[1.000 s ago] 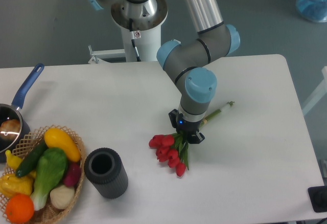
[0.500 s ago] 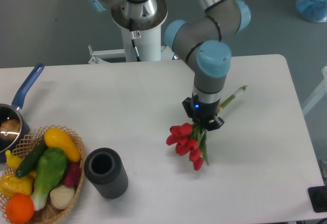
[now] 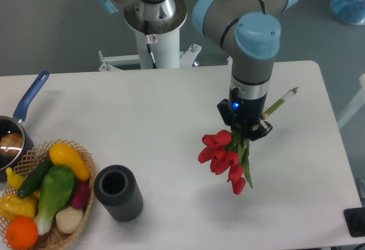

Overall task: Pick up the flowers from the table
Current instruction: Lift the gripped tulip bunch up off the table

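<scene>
The flowers (image 3: 224, 156) are a bunch of red tulip buds with green leaves and pale green stems. They hang in the air above the white table (image 3: 142, 119), a faint shadow under them. My gripper (image 3: 246, 131) is shut on the bunch just above the buds, where the leaves meet the stems. The stems stick out up and to the right behind the gripper (image 3: 280, 101). The buds point down and to the left. The fingertips are mostly hidden by the wrist and the leaves.
A dark grey cylinder (image 3: 118, 193) stands at the front left. A wicker basket of vegetables (image 3: 45, 196) sits at the front left corner. A pot with a blue handle (image 3: 20, 119) is at the left edge. The robot's base (image 3: 154, 27) is behind the table.
My gripper has risen and moved to the right with the flowers in it. The bunch has left the tabletop and now hangs above it.
</scene>
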Motion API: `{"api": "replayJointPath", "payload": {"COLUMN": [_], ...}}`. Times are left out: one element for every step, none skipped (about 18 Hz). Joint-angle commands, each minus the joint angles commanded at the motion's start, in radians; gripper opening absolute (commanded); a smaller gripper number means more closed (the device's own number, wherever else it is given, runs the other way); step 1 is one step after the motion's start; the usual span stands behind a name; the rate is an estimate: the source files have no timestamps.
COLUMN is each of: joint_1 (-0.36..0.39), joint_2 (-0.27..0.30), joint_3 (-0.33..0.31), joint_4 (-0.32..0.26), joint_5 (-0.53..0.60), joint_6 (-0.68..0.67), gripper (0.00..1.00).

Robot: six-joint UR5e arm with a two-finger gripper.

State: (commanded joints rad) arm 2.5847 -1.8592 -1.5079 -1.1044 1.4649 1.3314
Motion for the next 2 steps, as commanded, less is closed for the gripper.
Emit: {"api": "replayJointPath", "payload": {"joint_1": [0.003,0.005], "joint_2": [0.002,0.012], "joint_3": [0.002,0.002], "joint_4": [-0.012,-0.025], "joint_5": [0.000,0.005], "joint_6": [0.026,0.052], "gripper": [0.00,0.00]}}
